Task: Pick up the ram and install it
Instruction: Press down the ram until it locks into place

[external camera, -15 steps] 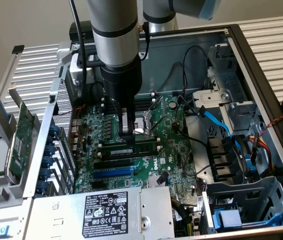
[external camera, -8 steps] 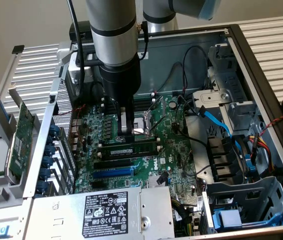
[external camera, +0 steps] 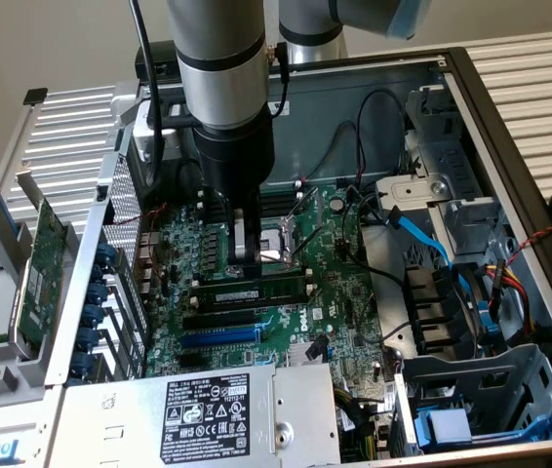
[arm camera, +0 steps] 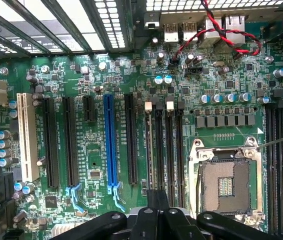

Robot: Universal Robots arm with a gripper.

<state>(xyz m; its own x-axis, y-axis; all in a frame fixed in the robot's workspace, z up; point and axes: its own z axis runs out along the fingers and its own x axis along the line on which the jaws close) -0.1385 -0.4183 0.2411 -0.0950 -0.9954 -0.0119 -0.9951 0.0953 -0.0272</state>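
Two fingers (external camera: 244,240) closed and empty above the board in the exterior view; blue slot (arm camera: 110,145), processor socket (arm camera: 226,185) in the wrist view

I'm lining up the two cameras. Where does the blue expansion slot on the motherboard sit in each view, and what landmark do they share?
Exterior view: the blue slot lies across the board's near part, between a black slot and the grey power supply.
Wrist view: the blue slot stands among black slots, between the white slot and the memory slots.
Shared landmark: the CPU socket, with its metal frame.
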